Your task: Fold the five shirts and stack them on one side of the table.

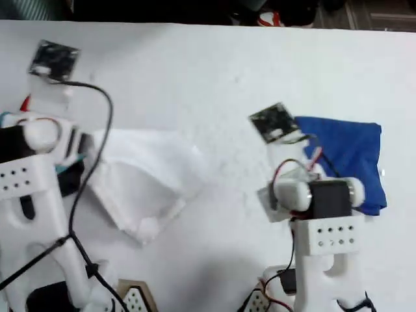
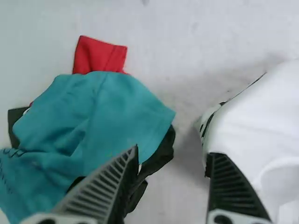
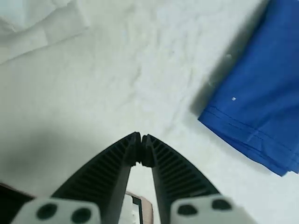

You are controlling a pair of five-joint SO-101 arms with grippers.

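At the left edge of the tabletop (image 1: 195, 65), the left wrist view shows a heap of unfolded clothes: a teal shirt (image 2: 84, 140) on top, a red shirt (image 2: 100, 53) poking out behind it and a dark shirt (image 2: 161, 151) underneath. In the high view this heap is mostly hidden by the left arm.

The left claw (image 2: 172, 153) is spread wide and empty, over the gap between the heap and the white shirt (image 2: 261, 135). If it closed here, it could pinch the teal or dark cloth along with the white and drag two garments at once.

The high view shows part of the white shirt's loose, uneven outline. It also shows the arm's cable (image 1: 107, 123) running along that shirt's left edge, where it might snag the fabric during a fold.

Farther right, the right wrist view shows the right claw (image 3: 141, 140) empty with its tips pressed together over bare tabletop. In the high view the arm's body covers those tips.

The blue shirt (image 3: 261, 102) lies folded just beside it, at the right side of the tabletop. A careless sweep of that arm could rumple it.
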